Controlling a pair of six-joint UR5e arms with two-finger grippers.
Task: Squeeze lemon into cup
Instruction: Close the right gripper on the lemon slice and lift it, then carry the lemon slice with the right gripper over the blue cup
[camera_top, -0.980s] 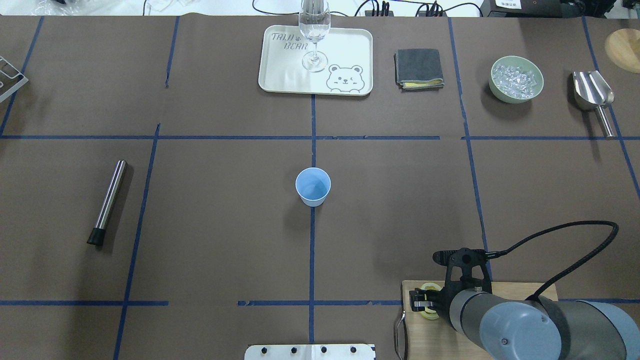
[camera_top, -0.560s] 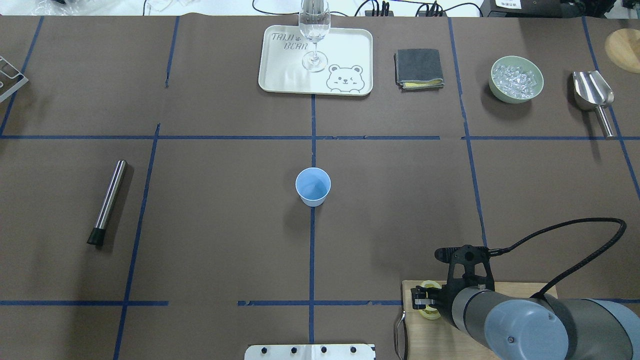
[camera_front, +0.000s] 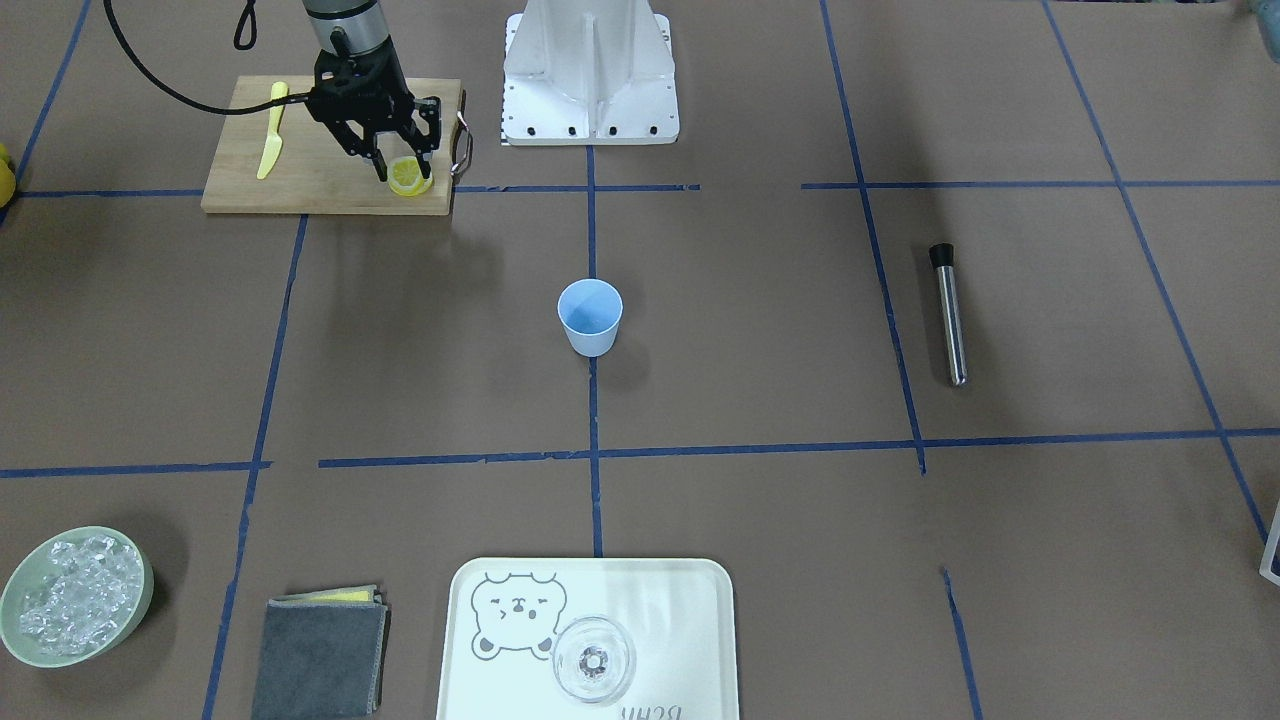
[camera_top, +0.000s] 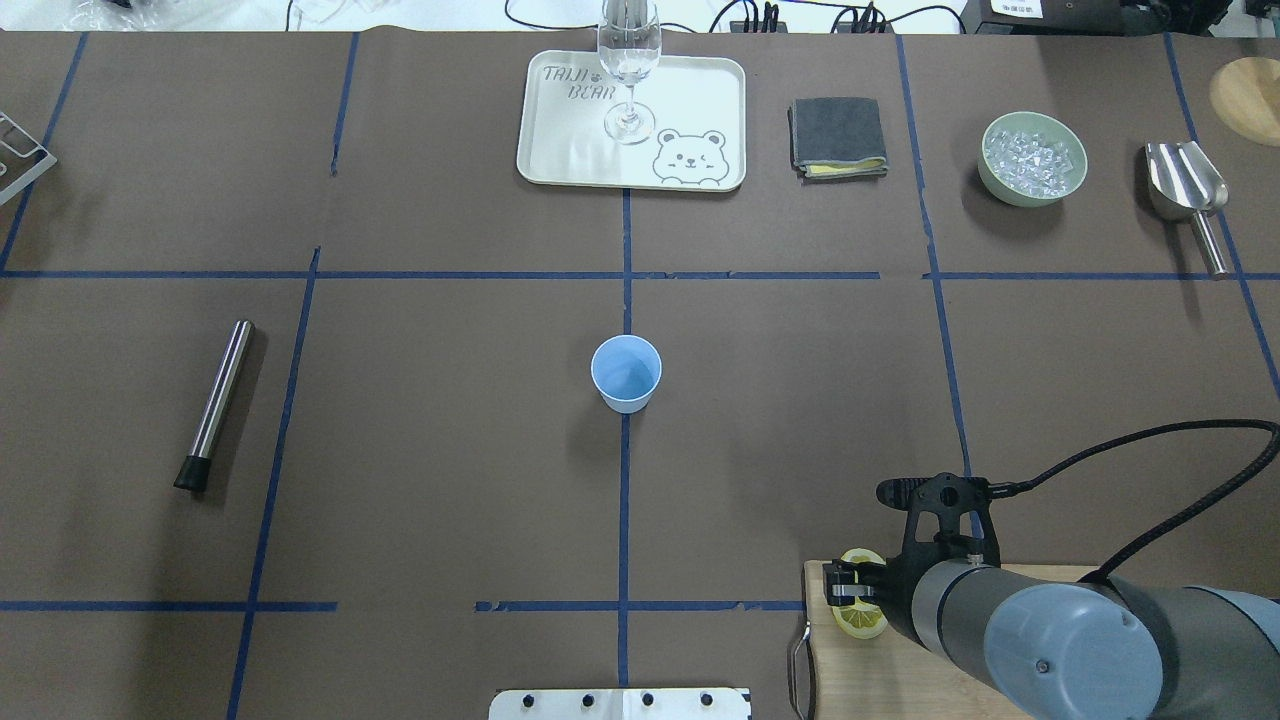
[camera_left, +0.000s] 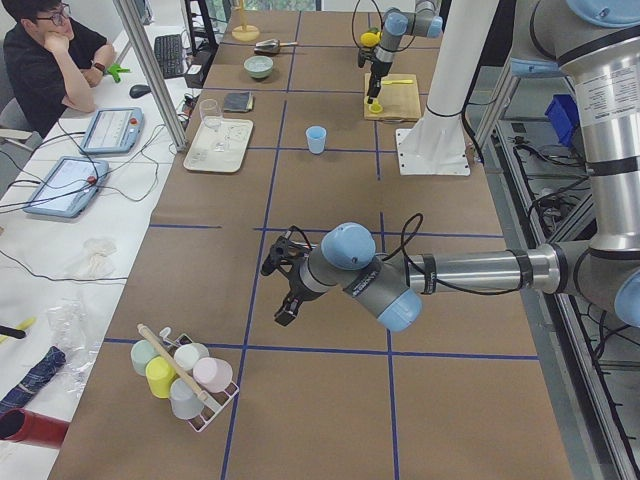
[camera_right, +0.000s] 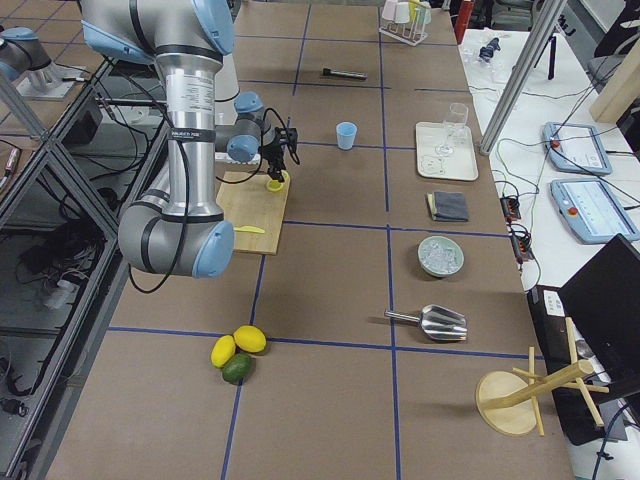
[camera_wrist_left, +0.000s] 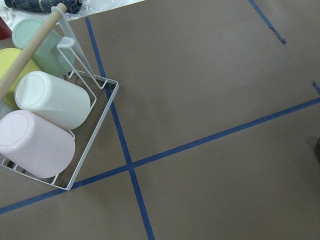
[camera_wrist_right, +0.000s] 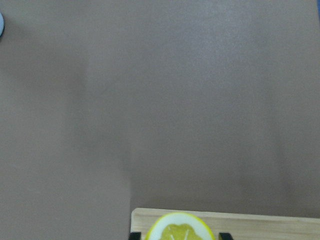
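Observation:
The light-blue cup (camera_top: 626, 372) stands upright at the table's centre, also seen from the front (camera_front: 590, 315). My right gripper (camera_front: 402, 168) is at the far-left corner of the wooden cutting board (camera_top: 1040, 580). Its fingers close on the rim of the lemon slice (camera_front: 410, 178), which shows between the fingertips in the right wrist view (camera_wrist_right: 180, 229) and as a yellow arc from overhead (camera_top: 858, 555). The cup is well ahead and to the left of it. My left gripper (camera_left: 278, 288) hovers near the cup rack at the table's left end. It is open.
A second, brighter slice (camera_top: 862, 620) lies on the board under the gripper. A yellow knife (camera_front: 270, 140) is on the board too. Tray (camera_top: 560, 140) with glass, folded cloth (camera_top: 838, 137), ice bowl (camera_top: 1033, 158) and scoop (camera_top: 1188, 190) line the far side. A steel muddler (camera_top: 215, 405) lies left.
The right wrist has shifted a little away from the robot, and the slice in its fingers moved with it to the board's far edge. More of the second slice shows.

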